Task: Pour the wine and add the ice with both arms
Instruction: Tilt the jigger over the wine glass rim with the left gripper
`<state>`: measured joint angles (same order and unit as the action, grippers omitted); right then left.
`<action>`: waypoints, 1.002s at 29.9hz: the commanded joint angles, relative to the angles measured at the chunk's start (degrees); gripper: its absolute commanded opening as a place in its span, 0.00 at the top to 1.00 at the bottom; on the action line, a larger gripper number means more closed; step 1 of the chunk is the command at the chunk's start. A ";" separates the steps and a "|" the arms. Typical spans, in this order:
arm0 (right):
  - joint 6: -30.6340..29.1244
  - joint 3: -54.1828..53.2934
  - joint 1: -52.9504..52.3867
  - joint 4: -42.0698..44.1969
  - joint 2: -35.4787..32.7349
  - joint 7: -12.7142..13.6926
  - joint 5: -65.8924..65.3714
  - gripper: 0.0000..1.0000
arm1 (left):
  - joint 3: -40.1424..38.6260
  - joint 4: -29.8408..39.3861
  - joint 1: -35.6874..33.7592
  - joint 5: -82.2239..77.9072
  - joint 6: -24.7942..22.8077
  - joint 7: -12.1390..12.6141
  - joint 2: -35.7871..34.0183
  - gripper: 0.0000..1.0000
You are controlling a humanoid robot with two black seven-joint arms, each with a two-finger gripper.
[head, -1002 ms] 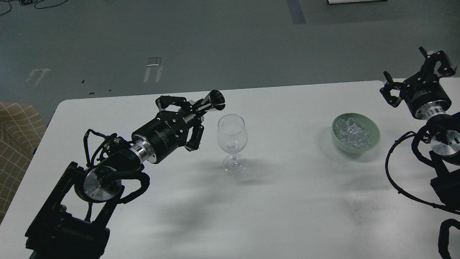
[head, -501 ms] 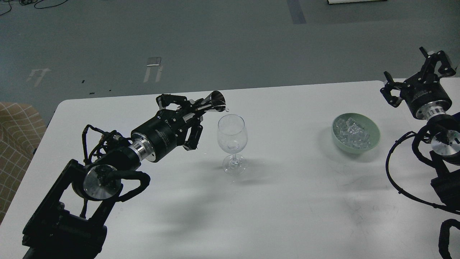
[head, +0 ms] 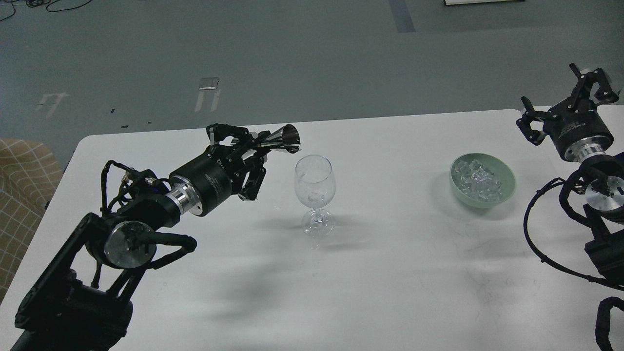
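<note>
the left gripper [head: 253, 148] is closed around a shiny metal jigger [head: 282, 139], holding it on its side with the open mouth pointing right toward the wine glass [head: 315, 194]. compared with half a second ago, the left arm [head: 146, 214] has drawn back to the left and a little toward the near edge, so the jigger's mouth now sits just left of the glass rim rather than over it, and the drop that hung at its lip is gone. a second ago the jigger was tipped higher and a bit farther right; now it lies closer to level.

the wine glass stands upright on the white table [head: 390, 273], in the same spot as before. the wine [head: 317, 197] is only a faint clear trace low in the bowl of the glass, hard to tell from the reflections there.

the pale green bowl [head: 504, 192] stands well to the right of the glass, unmoved, with the ice [head: 477, 180] heaped inside as clear glassy cubes.

the right gripper [head: 568, 109] hangs above the table's far right corner, beyond the bowl and apart from it. its black fingers are spread wide with nothing between them. the right arm [head: 597, 190] looks the same as in both earlier frames, with its cable looping down toward the near right edge.
</note>
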<state>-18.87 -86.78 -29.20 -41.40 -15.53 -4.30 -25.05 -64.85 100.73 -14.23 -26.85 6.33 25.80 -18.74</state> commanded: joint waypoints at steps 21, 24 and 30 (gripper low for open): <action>-0.12 -0.50 0.02 -0.08 -0.56 0.00 0.00 0.00 | 3.06 -0.09 -3.96 -9.17 -7.90 1.27 -2.35 0.89; -0.12 -0.58 0.11 0.01 -0.56 0.00 0.00 0.00 | 3.06 -0.09 -4.31 -9.62 -8.26 1.27 -2.96 0.89; -0.12 -1.20 0.11 0.01 -0.56 0.00 0.00 0.00 | 3.15 -0.27 -5.54 -12.08 -9.14 1.27 -4.99 0.89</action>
<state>-19.06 -87.82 -29.10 -41.40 -16.08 -4.31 -25.05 -61.72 100.56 -19.15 -37.75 -2.18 27.07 -23.17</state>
